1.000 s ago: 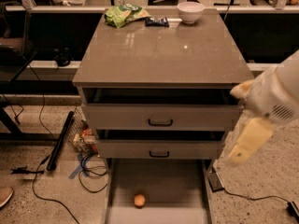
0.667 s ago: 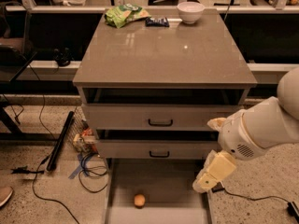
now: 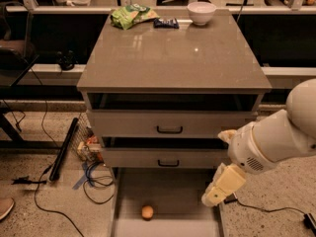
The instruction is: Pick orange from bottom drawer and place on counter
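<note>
One orange point(image 3: 147, 212) sits in our open bottom drawer point(image 3: 173, 189); claw point(image 3: 211, 199) hovers just right, open and empty.

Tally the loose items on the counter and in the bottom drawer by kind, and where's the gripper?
Snack packets: 2, green bag, dark packet, on the counter
White bowl: 1
Orange: 1, in the bottom drawer
Total: 4
Gripper: above the bottom drawer's right side

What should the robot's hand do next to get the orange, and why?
Probably move lower and across toward the orange. The hand hangs over the right edge of the open bottom drawer, and the orange lies apart from it, near the middle of the drawer's front.
</note>
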